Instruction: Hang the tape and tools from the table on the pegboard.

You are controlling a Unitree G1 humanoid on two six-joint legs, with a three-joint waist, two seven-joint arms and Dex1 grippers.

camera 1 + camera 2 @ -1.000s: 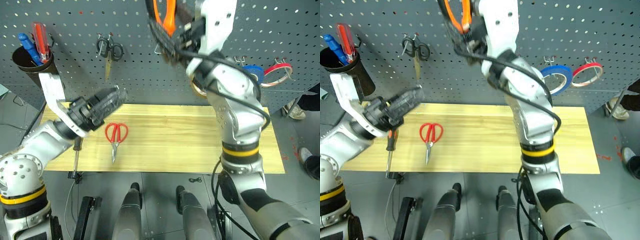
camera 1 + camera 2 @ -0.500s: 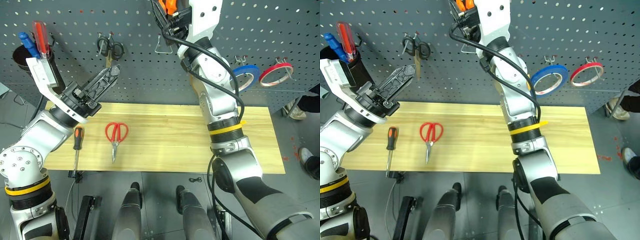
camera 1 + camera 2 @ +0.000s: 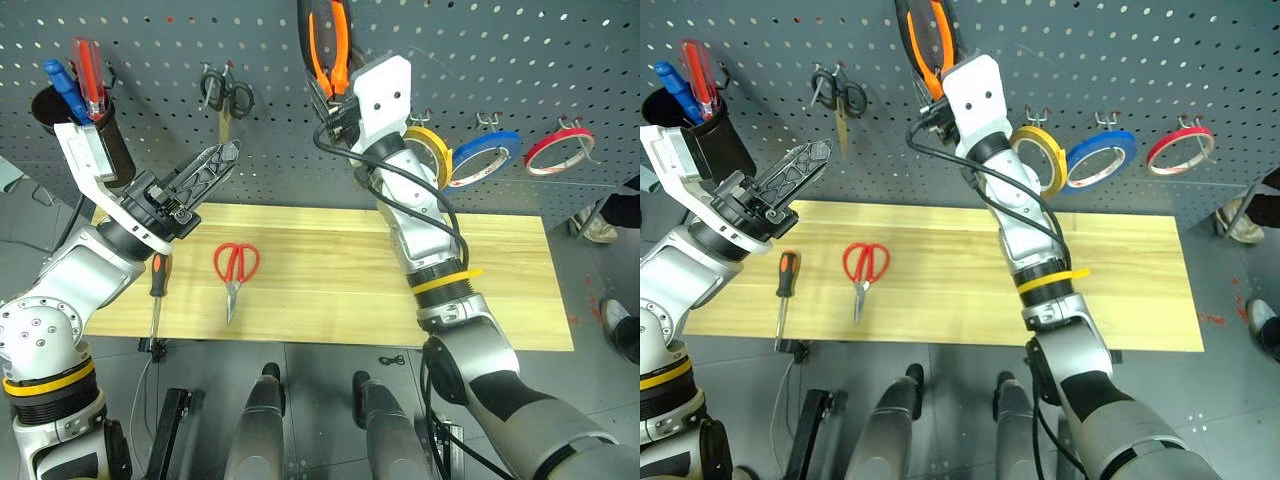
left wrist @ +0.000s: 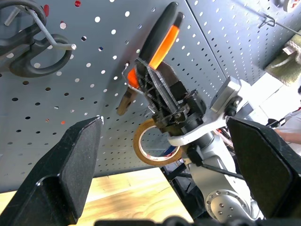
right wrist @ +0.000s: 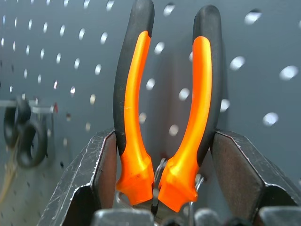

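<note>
We are holding the pliers (image 5: 164,117) between our right fingers (image 5: 101,179); left fingers (image 4: 75,165) are wide open, empty. We should be lowering the jaws squarely into the pegboard (image 3: 150,40) hook.

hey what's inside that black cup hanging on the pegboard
The black cup on the pegboard holds a blue screwdriver and a red screwdriver, handles sticking up. Their shafts and the cup's bottom are hidden by its wall.

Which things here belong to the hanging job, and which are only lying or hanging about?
Belong to the job:
- pliers, held by the right gripper
- red-handled scissors on the table
- screwdriver on the table
- blue tape on the pegboard

Just there:
- yellow tape
- red tape
- small black scissors
- black cup of screwdrivers
</note>
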